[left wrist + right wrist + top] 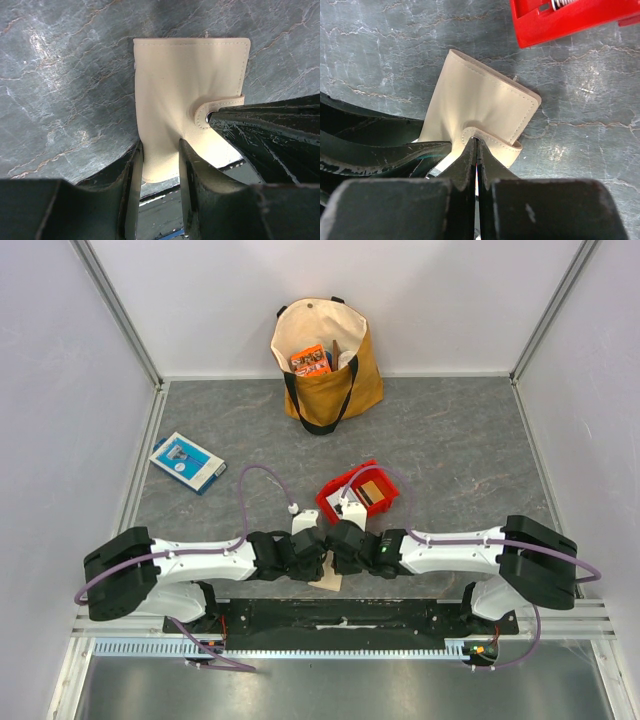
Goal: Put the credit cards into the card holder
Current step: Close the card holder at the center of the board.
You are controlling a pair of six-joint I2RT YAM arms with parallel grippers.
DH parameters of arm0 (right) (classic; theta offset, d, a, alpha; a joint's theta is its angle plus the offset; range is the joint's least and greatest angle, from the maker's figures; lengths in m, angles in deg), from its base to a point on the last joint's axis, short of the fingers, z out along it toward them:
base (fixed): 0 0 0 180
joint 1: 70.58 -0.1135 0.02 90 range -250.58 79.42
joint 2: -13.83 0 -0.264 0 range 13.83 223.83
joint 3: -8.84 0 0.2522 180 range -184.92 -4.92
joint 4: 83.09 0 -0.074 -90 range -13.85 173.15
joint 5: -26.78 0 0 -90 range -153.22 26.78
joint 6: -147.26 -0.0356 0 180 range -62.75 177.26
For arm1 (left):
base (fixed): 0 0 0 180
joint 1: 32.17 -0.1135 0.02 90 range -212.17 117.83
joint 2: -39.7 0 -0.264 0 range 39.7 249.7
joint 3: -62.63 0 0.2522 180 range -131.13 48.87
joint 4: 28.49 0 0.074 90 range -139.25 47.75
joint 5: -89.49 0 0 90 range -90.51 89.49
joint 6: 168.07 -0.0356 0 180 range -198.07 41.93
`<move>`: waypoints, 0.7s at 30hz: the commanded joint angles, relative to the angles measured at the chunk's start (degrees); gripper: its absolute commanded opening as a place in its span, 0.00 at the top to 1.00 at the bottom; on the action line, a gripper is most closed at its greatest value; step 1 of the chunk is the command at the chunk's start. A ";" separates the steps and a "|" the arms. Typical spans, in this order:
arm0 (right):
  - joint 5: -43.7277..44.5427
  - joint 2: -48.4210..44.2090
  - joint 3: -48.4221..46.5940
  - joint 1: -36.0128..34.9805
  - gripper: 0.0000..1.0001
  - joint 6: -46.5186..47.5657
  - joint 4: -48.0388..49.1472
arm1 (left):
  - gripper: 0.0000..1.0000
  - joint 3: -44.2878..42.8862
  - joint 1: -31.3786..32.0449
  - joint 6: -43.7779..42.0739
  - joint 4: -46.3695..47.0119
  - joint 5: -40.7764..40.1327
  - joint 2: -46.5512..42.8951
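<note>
Your left tool [160, 150] pinches the card holder [190, 90] on the counter [450, 440], just nearside of the red tray [330, 502]. Your right tool [476, 145] is clamped tight on its snap tab [495, 142] — the credit cards [373, 492] sit in that tray — none loaded, I judge.

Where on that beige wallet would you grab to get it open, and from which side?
I'd pinch the snap tab at its free end, coming from the edge it wraps over: it alone lifts off the flat card holder. The right gripper grips there.
</note>
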 commanded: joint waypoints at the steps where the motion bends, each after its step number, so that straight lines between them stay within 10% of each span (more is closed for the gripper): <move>1: 2.27 6.33 -0.43 -2.09 0.99 -1.47 -6.56 | 0.61 1.35 1.56 -0.24 -1.96 0.47 3.86; 21: 2.88 12.13 1.76 -2.27 1.00 -3.14 -11.31 | 0.61 2.49 1.47 1.08 -1.26 0.47 2.37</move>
